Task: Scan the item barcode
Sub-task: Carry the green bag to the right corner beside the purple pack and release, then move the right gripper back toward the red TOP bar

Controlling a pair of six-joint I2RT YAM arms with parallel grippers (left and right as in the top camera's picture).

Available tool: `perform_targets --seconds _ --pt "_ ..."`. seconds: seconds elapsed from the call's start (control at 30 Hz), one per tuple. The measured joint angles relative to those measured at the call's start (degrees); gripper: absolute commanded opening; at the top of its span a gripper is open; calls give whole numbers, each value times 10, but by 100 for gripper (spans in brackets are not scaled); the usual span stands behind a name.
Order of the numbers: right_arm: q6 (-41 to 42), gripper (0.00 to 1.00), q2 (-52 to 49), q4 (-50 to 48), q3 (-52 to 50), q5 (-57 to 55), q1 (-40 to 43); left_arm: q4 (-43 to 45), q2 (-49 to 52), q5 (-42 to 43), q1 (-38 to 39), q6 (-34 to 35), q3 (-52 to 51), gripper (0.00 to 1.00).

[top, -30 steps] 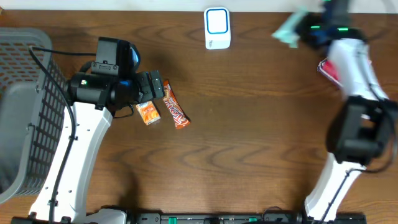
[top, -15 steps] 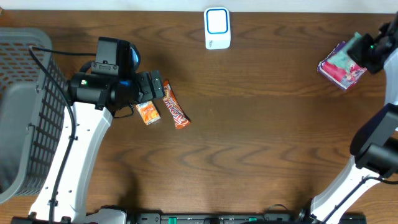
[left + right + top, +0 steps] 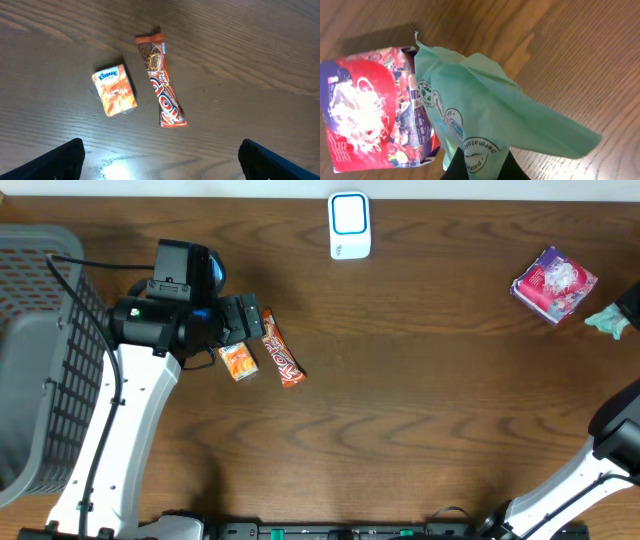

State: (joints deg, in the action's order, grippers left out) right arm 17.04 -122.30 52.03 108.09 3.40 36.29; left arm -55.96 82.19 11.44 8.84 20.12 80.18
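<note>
One bar [image 3: 161, 82], one tissue pack [image 3: 114, 90] | green packet [image 3: 485, 115] is clamped by right gripper [image 3: 480, 167] | left gripper [image 3: 161, 150] is spread wide, empty

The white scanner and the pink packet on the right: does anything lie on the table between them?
Nothing. In the overhead view the stretch from the scanner to the pink packet is bare wooden table.

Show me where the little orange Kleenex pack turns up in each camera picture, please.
Overhead: the Kleenex pack lies on the table, left of centre.
Left wrist: left of centre, upper half of the picture.
Right wrist: not in it; only a green packet and a red packet show.
Shared landmark: the orange snack bar, just right of the pack in both views that show it.
</note>
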Motion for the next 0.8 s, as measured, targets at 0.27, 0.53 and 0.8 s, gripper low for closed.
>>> perform_targets --seconds 0.27,0.53,0.8 --pt "-17 13 0 -35 -50 12 -14 0 0 0 0 0 0 98" --pt "-26 42 -1 -49 -82 70 -19 0 0 0 0 0 0 98" --pt "-27 47 -3 48 15 150 -17 0 0 0 0 0 0 98"
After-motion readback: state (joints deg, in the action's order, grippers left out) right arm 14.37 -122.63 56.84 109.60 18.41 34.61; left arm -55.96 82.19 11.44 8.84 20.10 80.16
